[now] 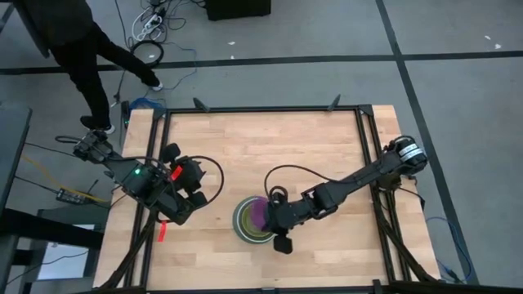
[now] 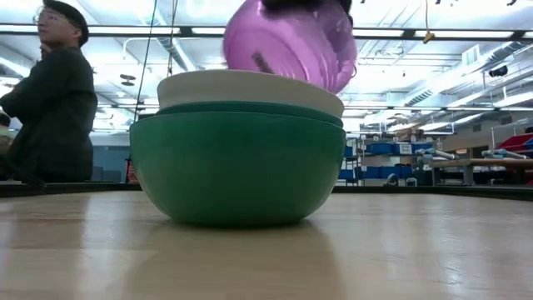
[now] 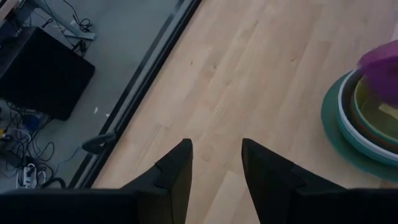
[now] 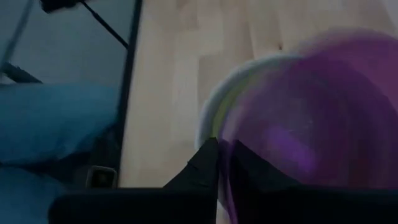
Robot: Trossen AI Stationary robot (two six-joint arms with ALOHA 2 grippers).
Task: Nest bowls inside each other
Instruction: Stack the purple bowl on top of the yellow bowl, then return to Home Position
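A stack of nested bowls [image 1: 245,224] stands on the table near its front middle. Its outermost bowl is green [image 2: 237,167], with a teal rim [image 2: 250,109] and a white bowl [image 2: 250,87] showing above it. The left wrist view shows lime green inside [image 3: 380,107]. A purple bowl [image 2: 291,42] hangs tilted over the stack's right side, with my right gripper [image 4: 224,163] shut on it. My left gripper [image 3: 216,163] waits open above bare wood to the stack's left [image 1: 194,189]. My right gripper pinches the purple bowl's rim [image 4: 227,144] between its two fingers, one inside the bowl and one outside. It comes from the table's right, slanting down. The bowl is tilted, with its lower edge [image 2: 329,83] at the white bowl's rim; whether they touch, I cannot tell.
A black frame rail [image 1: 261,109] runs around the tabletop. A red tag [image 1: 161,231] hangs at the left rail. A person [image 1: 82,49] stands on the floor beyond the far left corner. Bare wood [image 1: 270,147] lies behind the stack.
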